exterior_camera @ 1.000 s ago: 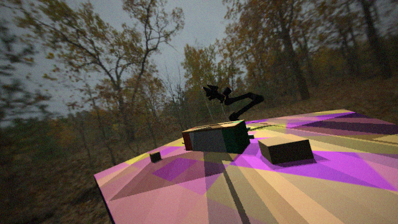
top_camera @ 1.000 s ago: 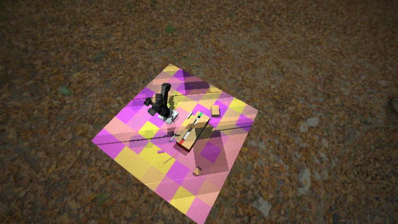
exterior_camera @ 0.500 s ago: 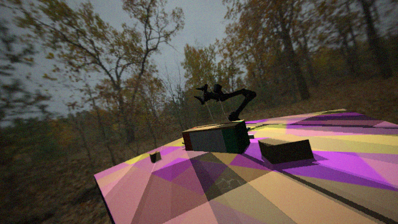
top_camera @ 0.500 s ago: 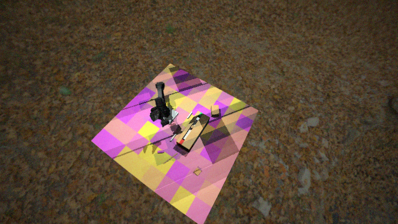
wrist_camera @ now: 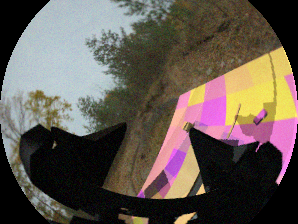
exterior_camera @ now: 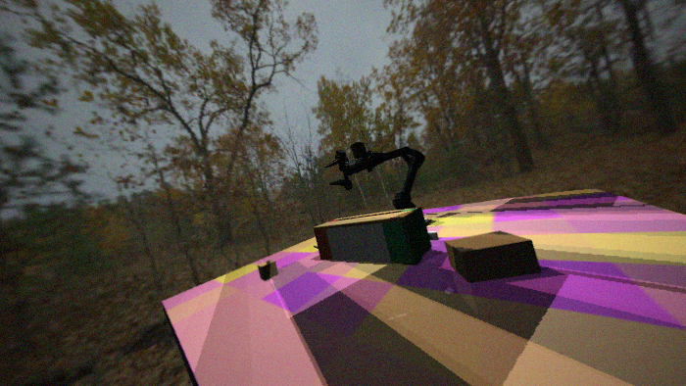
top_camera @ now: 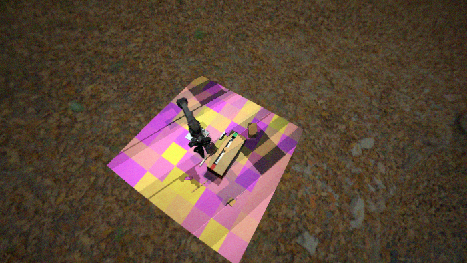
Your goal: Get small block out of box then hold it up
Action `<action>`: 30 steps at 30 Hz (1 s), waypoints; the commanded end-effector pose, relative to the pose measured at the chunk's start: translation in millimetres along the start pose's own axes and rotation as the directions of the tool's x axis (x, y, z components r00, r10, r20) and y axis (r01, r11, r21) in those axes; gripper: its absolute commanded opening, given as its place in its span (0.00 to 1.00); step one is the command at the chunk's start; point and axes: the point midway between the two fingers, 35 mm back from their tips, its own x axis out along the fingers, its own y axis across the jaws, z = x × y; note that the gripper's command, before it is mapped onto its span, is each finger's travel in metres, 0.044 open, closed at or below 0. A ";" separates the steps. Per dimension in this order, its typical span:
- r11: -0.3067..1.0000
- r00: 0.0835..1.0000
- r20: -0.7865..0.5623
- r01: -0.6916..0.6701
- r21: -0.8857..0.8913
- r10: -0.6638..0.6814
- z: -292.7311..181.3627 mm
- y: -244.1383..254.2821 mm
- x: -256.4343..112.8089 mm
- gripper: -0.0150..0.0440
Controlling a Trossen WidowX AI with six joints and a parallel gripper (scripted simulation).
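The box [top_camera: 231, 157] [exterior_camera: 360, 241] stands on the table, with a tan top, a long narrow slot, a red end and a green end. The front is hidden or too small to read, and I cannot make out the small block on its shelf. My gripper [top_camera: 205, 153] [exterior_camera: 331, 174] [wrist_camera: 158, 128] is open and empty. It hangs in the air above and beside the box, on the arm's side, with its fingers pointing outward. In the wrist view the two dark fingers stand wide apart.
A large tan block [top_camera: 252, 129] [exterior_camera: 492, 260] lies beyond the green end. A small tan block [top_camera: 231, 201] [exterior_camera: 267, 270] [wrist_camera: 188, 126] lies beyond the red end. A small magenta piece [top_camera: 189, 178] [wrist_camera: 260, 117] lies on the table [top_camera: 210, 203]. A pale stick [top_camera: 203, 161] is near the box.
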 end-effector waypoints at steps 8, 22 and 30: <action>0.432 0.809 -0.390 -0.190 -0.881 -0.440 -133.2 -23.5 6.6 0.93; -0.321 0.471 -0.384 -0.862 -0.393 -0.794 -217.2 -48.0 -52.3 0.93; -0.370 0.314 -0.207 -0.860 0.351 -0.927 -241.3 -54.3 -98.2 0.93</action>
